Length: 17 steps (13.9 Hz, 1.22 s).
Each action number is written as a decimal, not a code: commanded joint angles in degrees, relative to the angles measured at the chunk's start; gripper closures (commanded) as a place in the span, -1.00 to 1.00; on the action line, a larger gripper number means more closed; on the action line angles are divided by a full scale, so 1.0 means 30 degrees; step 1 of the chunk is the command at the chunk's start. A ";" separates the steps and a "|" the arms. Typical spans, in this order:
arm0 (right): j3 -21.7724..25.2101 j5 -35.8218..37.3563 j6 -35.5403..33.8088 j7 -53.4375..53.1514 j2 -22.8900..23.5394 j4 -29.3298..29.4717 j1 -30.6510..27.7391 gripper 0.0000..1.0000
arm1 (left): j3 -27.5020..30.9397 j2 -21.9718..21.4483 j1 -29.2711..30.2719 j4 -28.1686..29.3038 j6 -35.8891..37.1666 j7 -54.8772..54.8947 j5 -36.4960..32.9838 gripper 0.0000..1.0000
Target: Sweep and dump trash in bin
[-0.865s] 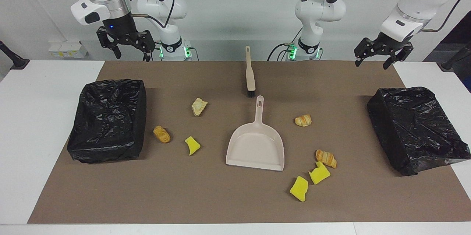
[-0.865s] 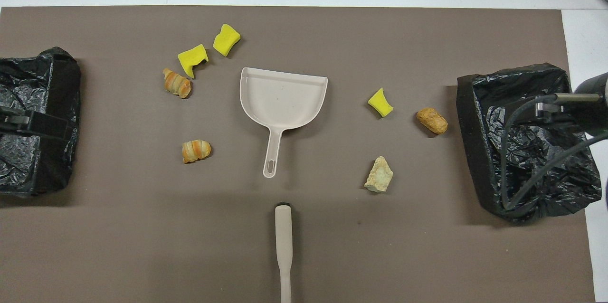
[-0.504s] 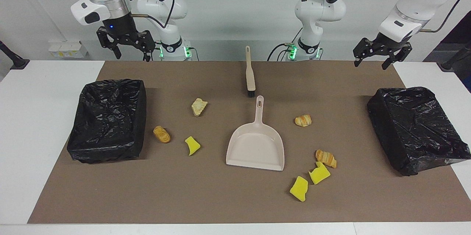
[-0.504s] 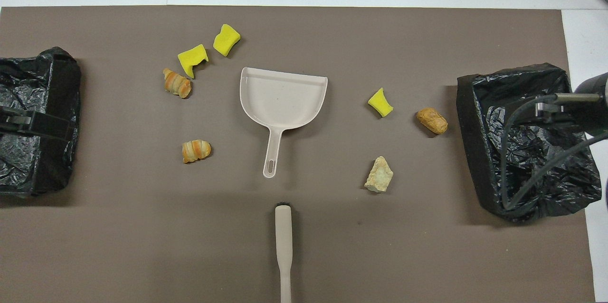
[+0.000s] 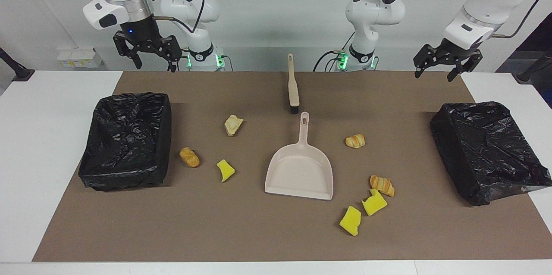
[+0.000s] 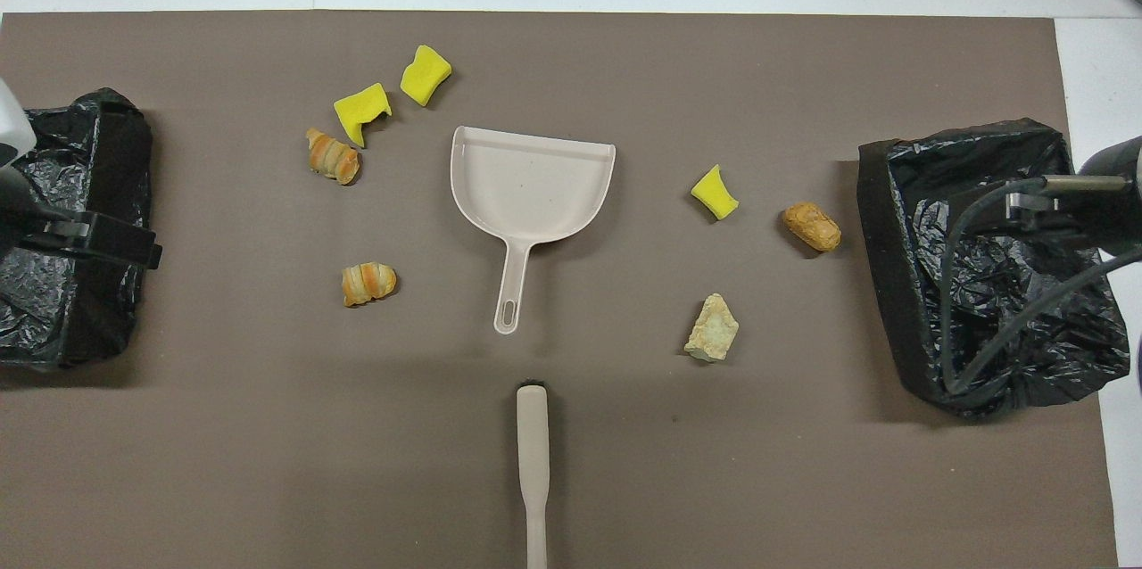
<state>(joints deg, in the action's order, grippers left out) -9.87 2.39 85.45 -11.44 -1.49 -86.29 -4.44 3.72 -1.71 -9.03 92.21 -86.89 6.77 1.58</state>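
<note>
My right pincer (image 5: 154, 57) hangs spread and empty above the counter's right end, near the black-lined bin (image 5: 125, 139) at that end. Beside that bin lie a brown lump (image 5: 189, 157), a yellow sponge scrap (image 5: 225, 170) and a pale crumbly chunk (image 5: 233, 125). The brush (image 5: 293, 85) lies mid-counter, with the dustpan (image 5: 300, 167) just farther from me. Toward my left arm's end lie a croissant piece (image 5: 355, 140), another (image 5: 382, 185) and two yellow sponge scraps (image 5: 374, 202) (image 5: 351, 220). The second bin (image 5: 487, 150) sits past them. My left pincer (image 5: 440, 64) hangs spread and empty near it.
</note>
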 commanded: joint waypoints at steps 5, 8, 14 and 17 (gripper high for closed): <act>-0.0136 -0.0386 -0.0066 0.0151 -0.0410 -0.0589 -0.0045 -1.00 | 0.0109 -0.2353 -0.2873 0.6049 -0.4077 -0.2222 0.0322 -1.00; -0.0253 -0.0386 0.0955 -0.0459 -0.0587 -0.1264 0.0189 -1.00 | 0.0108 -0.3409 -0.4165 0.8426 -0.5515 -0.4268 0.0904 -1.00; -0.0254 -0.0008 0.5373 -0.6663 0.2452 -0.1238 0.4752 -1.00 | 0.0137 -0.5989 -0.7588 1.3496 -0.8180 -0.6851 0.1612 -1.00; -0.0224 0.0315 0.7106 -0.9010 0.5845 0.0189 0.6831 -1.00 | 0.0108 -0.6488 -0.9872 1.5050 -0.9558 -0.8958 0.1612 -1.00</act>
<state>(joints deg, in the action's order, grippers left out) -10.80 2.13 104.51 -34.51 8.97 -90.35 13.14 3.04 -18.03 -33.80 132.42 -111.81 -16.05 6.02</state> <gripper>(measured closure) 0.000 0.000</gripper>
